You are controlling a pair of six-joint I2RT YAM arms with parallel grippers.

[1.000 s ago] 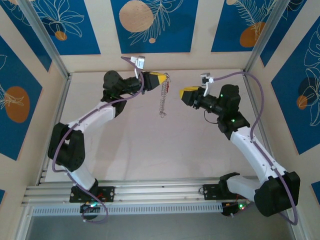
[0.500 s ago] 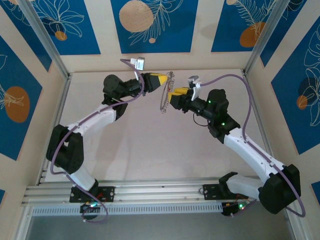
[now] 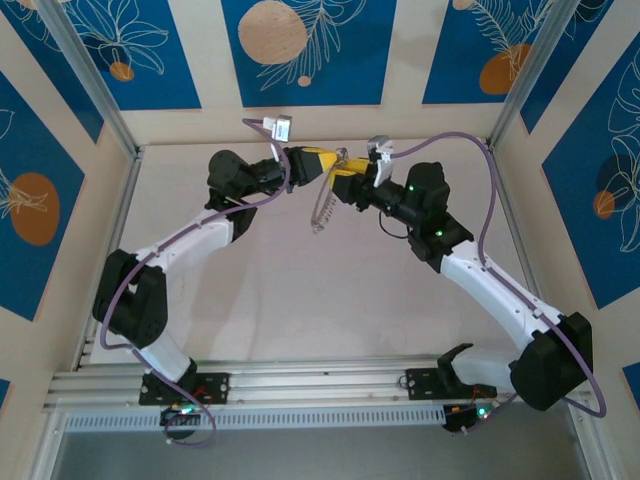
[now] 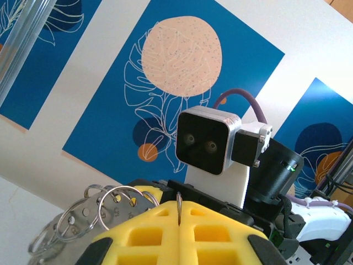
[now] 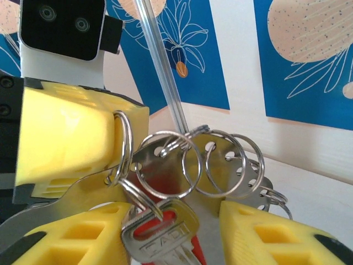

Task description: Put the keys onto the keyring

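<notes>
Right gripper point(image 3: 345, 170) has advanced to left gripper point(image 3: 325, 160), clamped on silver wire split ring of holed metal strip; right jaws part-open astride flat silver key point(image 5: 160, 234).

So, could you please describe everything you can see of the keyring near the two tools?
The keyring is a long, curved flat metal strip with a row of holes, with shiny steel split rings threaded through them. Its end ring is pinched edge-on in the shut left tool. A silver key with embossed lettering hangs from a ring near that end, between the spread fingers of the right tool; contact there is unclear. In the top view the rest trails away from both tools.
</notes>
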